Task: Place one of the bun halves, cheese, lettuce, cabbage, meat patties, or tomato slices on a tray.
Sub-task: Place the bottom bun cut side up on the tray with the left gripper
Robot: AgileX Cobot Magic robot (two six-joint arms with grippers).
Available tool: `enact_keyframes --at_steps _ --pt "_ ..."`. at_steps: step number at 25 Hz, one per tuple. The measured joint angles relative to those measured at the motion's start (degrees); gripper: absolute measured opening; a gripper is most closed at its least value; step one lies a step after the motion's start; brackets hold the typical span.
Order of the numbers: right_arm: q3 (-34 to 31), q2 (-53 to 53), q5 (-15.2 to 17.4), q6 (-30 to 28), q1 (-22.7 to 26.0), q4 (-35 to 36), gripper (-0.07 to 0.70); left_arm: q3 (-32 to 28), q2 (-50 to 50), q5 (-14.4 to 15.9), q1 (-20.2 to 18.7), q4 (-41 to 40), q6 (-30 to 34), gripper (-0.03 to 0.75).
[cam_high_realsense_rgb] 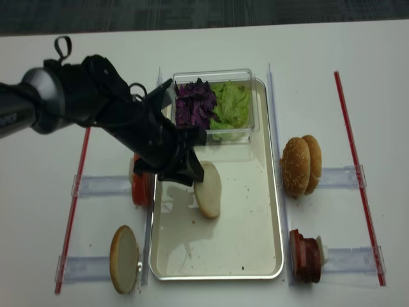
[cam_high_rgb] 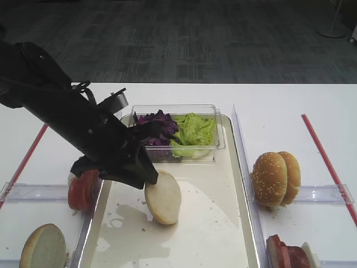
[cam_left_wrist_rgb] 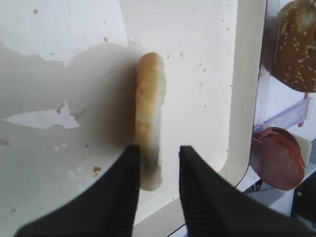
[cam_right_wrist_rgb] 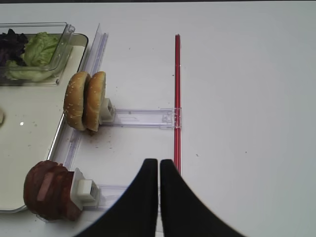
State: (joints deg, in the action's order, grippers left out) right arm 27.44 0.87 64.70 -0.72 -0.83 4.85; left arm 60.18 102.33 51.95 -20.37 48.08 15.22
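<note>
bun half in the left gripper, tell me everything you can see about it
The bun half is a plain round flat slice with a pale cream cut face and a thin tan crust rim, no seeds. It stands on edge, tilted, its lower rim on the tray, near the middle of the glossy cream bottom. The left gripper straddles its upper edge; one finger presses the crust, while the other shows a small gap.
</note>
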Motion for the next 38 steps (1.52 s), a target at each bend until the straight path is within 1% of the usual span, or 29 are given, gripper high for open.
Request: enact_keyframes --at_steps 3,6,13,21,33,35,38 --pt "0.00 0.00 0.00 0.00 0.00 0.00 0.483 -0.05 -1.62 1.32 1.40 -1.13 -0.20 0.183" --pt "0.00 0.00 0.00 0.00 0.00 0.00 0.483 -0.14 -3.08 1.55 2.03 -1.50 -0.81 0.184" --pt "0.00 0.00 0.00 0.00 0.00 0.00 0.483 -0.14 -7.40 3.15 4.62 -1.95 -1.61 0.184" --pt "0.00 0.00 0.00 0.00 0.00 0.00 0.483 -0.14 -8.74 4.70 4.61 -2.38 -2.02 0.184" --pt "0.00 0.00 0.00 0.00 0.00 0.00 0.483 -0.14 -9.47 4.95 4.61 -2.61 -2.40 0.186" --pt "0.00 0.00 0.00 0.00 0.00 0.00 0.483 0.08 -10.36 4.95 4.61 -3.51 -3.28 0.186" --pt "0.00 0.00 0.00 0.00 0.00 0.00 0.483 1.70 -11.17 5.39 4.61 -8.83 -6.71 0.186"
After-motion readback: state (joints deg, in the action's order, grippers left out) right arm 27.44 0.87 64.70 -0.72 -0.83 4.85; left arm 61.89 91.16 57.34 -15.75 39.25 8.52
